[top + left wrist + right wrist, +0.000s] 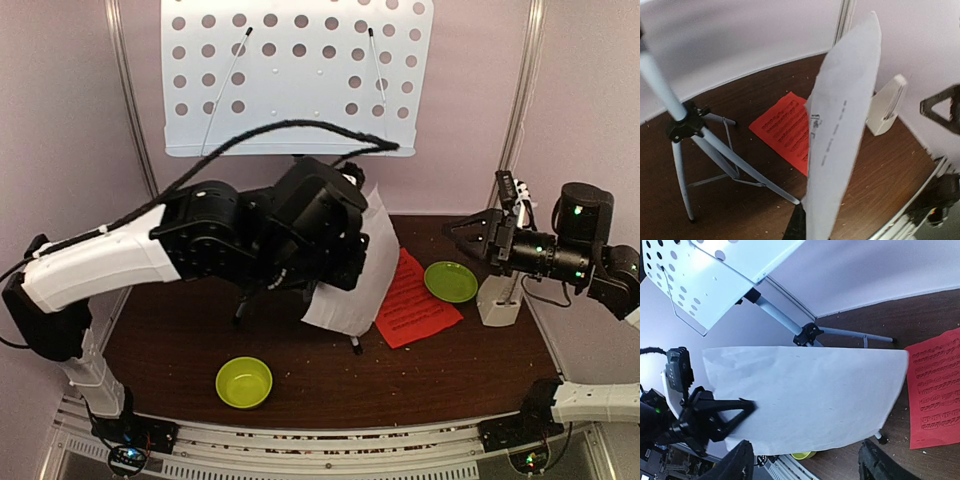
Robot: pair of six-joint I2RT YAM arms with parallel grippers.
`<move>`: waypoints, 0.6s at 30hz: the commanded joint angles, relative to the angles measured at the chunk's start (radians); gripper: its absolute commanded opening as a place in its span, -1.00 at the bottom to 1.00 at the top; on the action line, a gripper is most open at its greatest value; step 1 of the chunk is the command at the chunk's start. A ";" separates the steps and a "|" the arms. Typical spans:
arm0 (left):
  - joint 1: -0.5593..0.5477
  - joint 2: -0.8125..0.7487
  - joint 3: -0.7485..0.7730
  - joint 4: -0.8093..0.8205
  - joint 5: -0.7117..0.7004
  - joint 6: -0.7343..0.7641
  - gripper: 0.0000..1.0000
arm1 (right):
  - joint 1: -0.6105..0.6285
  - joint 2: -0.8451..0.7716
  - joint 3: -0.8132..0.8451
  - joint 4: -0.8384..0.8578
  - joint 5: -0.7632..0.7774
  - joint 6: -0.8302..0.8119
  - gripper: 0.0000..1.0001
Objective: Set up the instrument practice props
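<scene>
My left gripper (343, 268) is shut on a white sheet-music page (362, 262) and holds it upright above the table, below the pale perforated music stand (300, 75). In the left wrist view the page (837, 145) is seen at a slant, rising from the jaws. A red page (415, 305) lies flat on the table. The cream metronome (497, 300) stands at the right. My right gripper (465, 232) is open and empty in the air, pointing left at the white page (805, 400). Its fingers (735, 465) frame the view.
A lime-green plate (450, 281) lies beside the red page. A lime-green bowl (244, 382) sits near the front edge. The stand's grey tripod legs (715, 145) spread over the table's left middle. A black cable (260, 133) arcs across the stand.
</scene>
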 commanded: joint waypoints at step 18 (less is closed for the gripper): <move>0.002 -0.168 -0.061 -0.296 -0.148 -1.237 -1.00 | 0.050 -0.033 -0.135 0.278 -0.076 -0.515 1.00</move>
